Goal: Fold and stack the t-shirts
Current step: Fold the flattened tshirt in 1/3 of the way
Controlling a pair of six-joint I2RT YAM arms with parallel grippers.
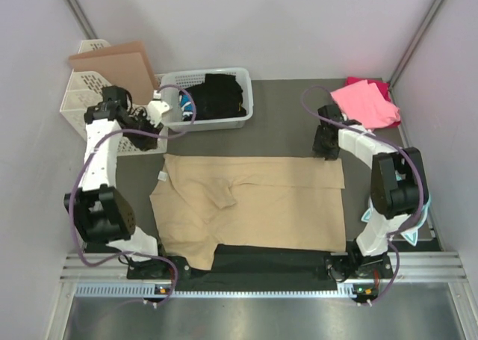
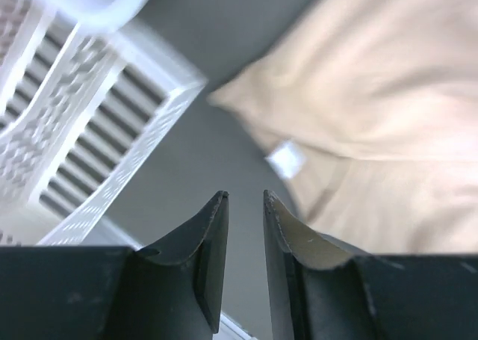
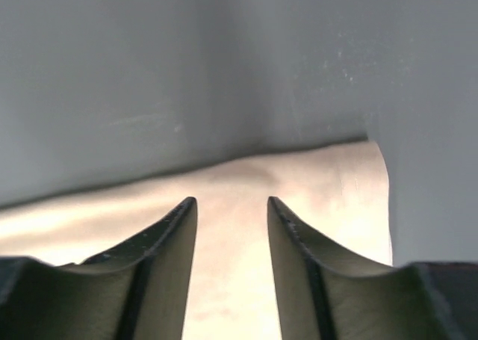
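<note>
The tan t-shirt (image 1: 254, 202) was laid flat, judged only partly folded and not yet stacked. Beyond its far right corner, the pink t-shirt (image 1: 364, 104) was piled on the magenta t-shirt (image 1: 382, 86). At its far corners, the left gripper (image 2: 245, 196) was narrowly parted and the right gripper (image 3: 231, 200) wider, both empty.

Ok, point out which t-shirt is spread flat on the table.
The large tan cloth t-shirt, laid out in the middle. The bright pink cloth t-shirt lies bunched at the far right corner.
</note>
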